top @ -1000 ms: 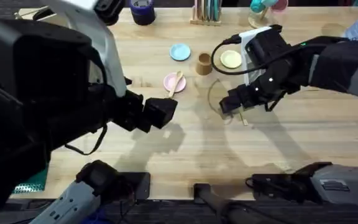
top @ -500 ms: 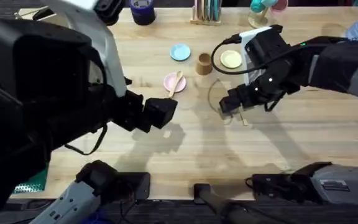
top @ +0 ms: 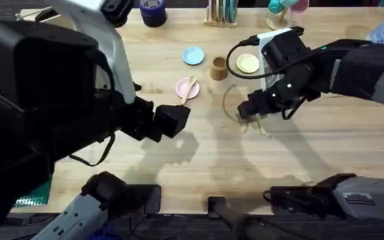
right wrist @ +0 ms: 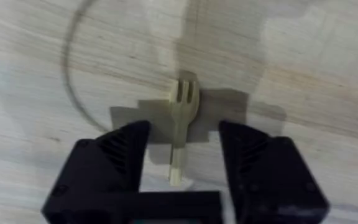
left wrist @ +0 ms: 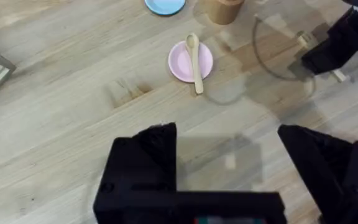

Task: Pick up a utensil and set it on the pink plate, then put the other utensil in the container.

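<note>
The wooden spoon (top: 191, 87) lies across the small pink plate (top: 181, 88), its handle sticking out over the rim; the left wrist view shows the same spoon (left wrist: 194, 55) and pink plate (left wrist: 180, 62). The brown container (top: 219, 67) stands just right of the plate. The wooden fork (right wrist: 180, 121) lies flat on the table, tines pointing away. My right gripper (right wrist: 184, 132) is low over it and open, one finger on each side of the handle. My left gripper (left wrist: 229, 155) hovers open and empty, nearer the front than the plate.
A light blue plate (top: 193, 56) and a pale yellow-green plate (top: 248, 63) flank the container at the back. A dark blue tub (top: 153, 12) and a utensil rack (top: 220, 15) stand at the far edge. A faint ring mark (right wrist: 79, 81) lies beside the fork.
My right gripper has begun to close over the fork and sits closer around it. The left arm, spoon and plates have not moved.
</note>
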